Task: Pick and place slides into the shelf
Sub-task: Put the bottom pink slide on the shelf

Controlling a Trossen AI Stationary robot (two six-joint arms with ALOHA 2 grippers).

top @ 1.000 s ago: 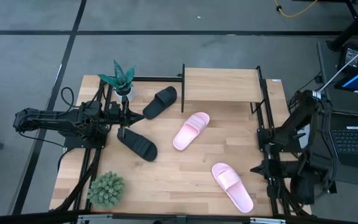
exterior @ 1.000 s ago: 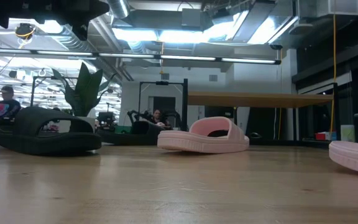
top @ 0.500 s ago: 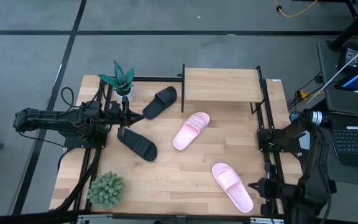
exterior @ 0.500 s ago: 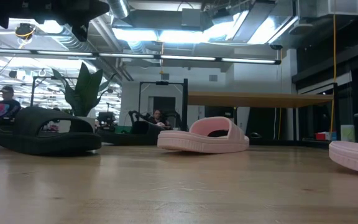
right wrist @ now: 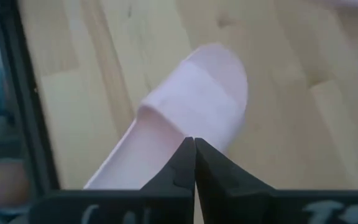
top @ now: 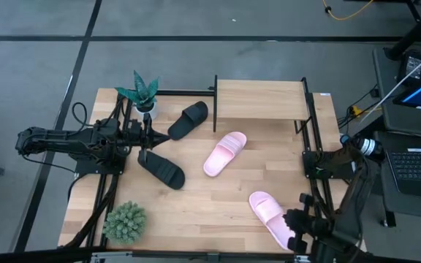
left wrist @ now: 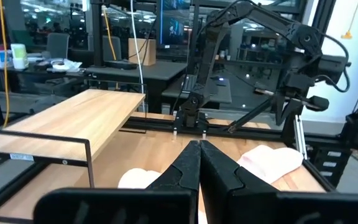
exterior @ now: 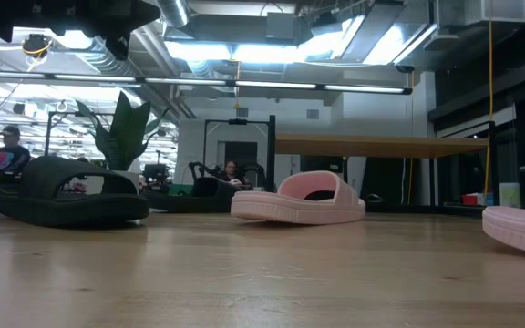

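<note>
The right gripper (right wrist: 194, 149), closed and empty, has swung down over the near pink slide (top: 272, 217) on the tabletop (top: 210, 197). The left gripper (left wrist: 199, 152), closed, hasn't moved. The shelf (top: 260, 100) holds nothing.

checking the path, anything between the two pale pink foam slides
Nothing: in the high view only bare wooden tabletop separates the pale pink foam slide mid-table from the other near the right gripper.

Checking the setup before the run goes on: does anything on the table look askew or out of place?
Nothing is damaged or spilled. The four slides lie scattered at different angles, pairs split: black ones at left, pink ones mid-table and near the front right. The shelf holds none. The right claw hovers shut over the front pink slide.
</note>
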